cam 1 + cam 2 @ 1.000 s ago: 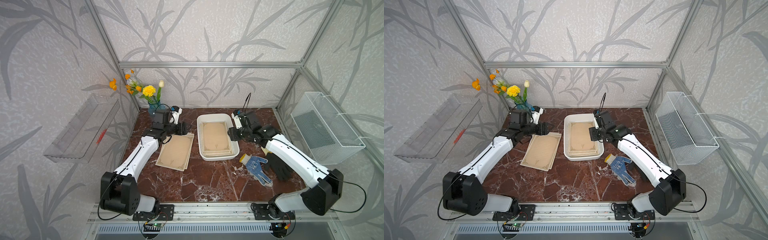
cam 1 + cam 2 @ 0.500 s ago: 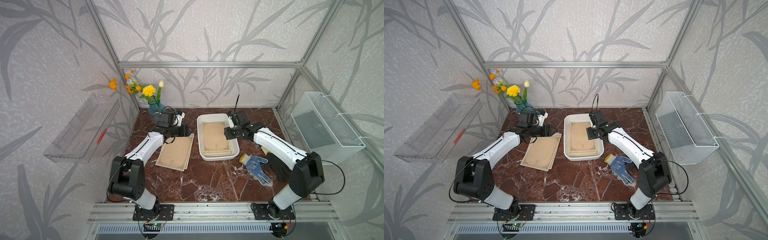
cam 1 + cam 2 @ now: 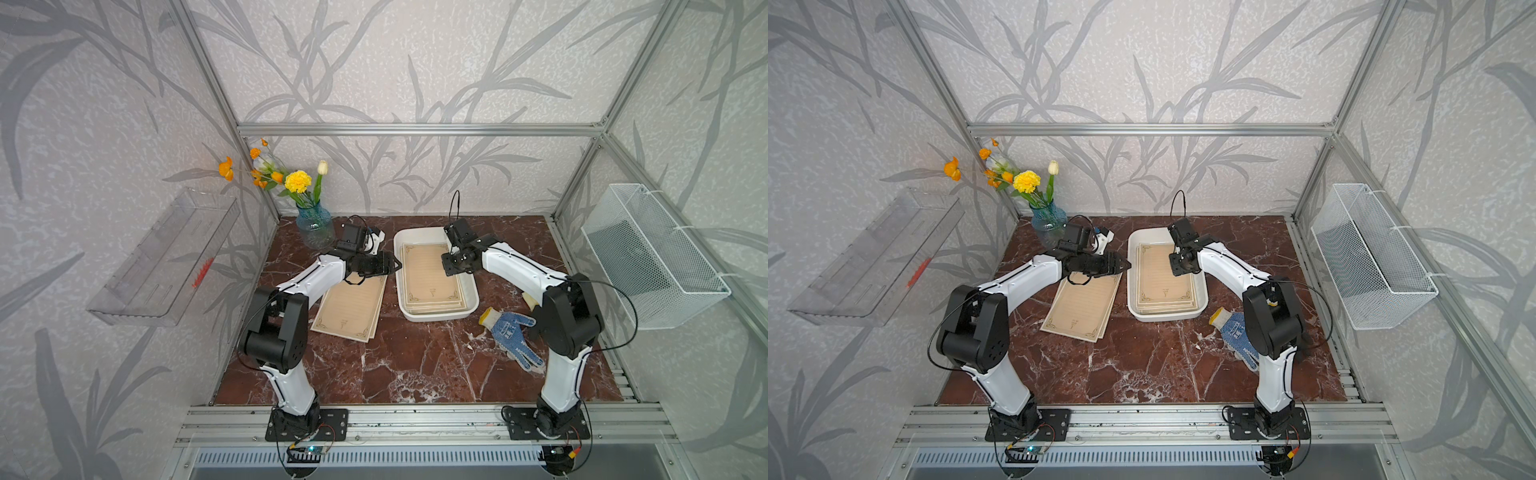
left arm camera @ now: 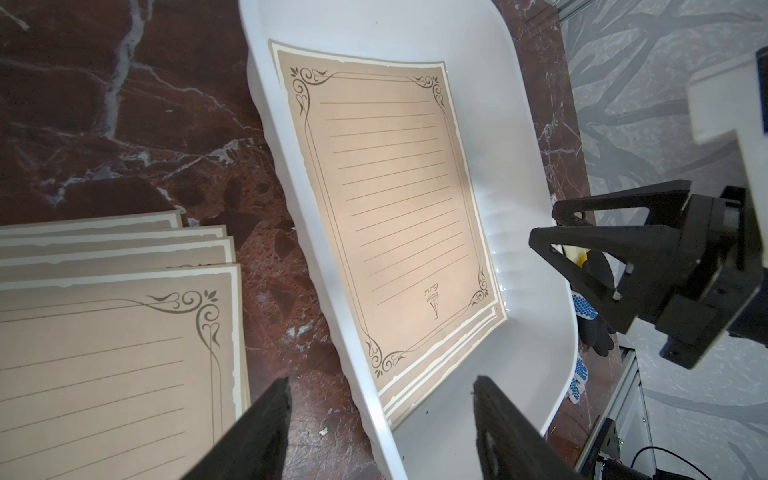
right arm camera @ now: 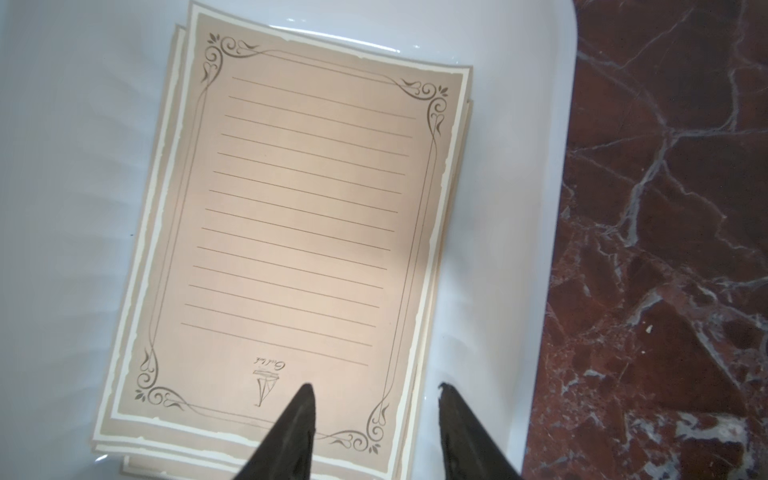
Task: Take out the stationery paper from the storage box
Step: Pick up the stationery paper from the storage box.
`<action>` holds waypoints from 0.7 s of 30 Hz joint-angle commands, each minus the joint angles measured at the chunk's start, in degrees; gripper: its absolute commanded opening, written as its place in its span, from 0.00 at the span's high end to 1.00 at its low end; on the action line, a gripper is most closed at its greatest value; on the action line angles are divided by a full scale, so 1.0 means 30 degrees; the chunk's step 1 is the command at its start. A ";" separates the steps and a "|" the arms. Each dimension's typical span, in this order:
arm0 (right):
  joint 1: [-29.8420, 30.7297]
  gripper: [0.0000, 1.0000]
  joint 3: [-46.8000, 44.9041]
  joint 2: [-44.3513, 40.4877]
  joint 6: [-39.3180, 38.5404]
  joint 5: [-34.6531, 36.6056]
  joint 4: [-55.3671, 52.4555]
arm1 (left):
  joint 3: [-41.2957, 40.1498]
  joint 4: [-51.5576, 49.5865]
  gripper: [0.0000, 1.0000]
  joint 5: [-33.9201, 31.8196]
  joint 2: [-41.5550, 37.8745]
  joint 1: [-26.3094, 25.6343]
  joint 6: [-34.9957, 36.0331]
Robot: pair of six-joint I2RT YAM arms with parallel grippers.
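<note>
While spread fingers (image 5: 291, 436) are hovering over tan bordered stationery paper (image 5: 299, 216) inside the glossy white storage box (image 5: 507, 208), the right gripper (image 5: 375, 387) is likely needing one sheet's edge.

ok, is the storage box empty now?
No, several sheets of stationery paper lie stacked inside the storage box in the right wrist view.

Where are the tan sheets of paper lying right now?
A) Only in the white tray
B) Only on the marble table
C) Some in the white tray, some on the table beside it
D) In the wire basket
C: a stack of stationery paper lies in the storage box, and loose sheets lie on the table beside it.
</note>
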 commanded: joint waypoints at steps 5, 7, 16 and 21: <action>-0.0234 0.47 0.1227 0.1501 0.0451 0.0134 -0.0810 | 0.0987 -0.1206 0.35 -0.0067 0.0528 -0.0060 0.0915; -0.0262 0.47 0.1417 0.1813 0.0513 0.0112 -0.0981 | 0.1107 -0.1305 0.36 0.0149 0.0780 -0.0064 0.0915; -0.0263 0.45 0.1569 0.2616 0.0631 0.0646 -0.1178 | 0.1437 -0.1578 0.43 0.0656 0.1446 -0.0060 0.0831; -0.0321 0.45 0.1668 0.3111 0.0861 0.0815 -0.1137 | 0.1552 -0.1712 0.45 0.0763 0.1761 -0.0062 0.0798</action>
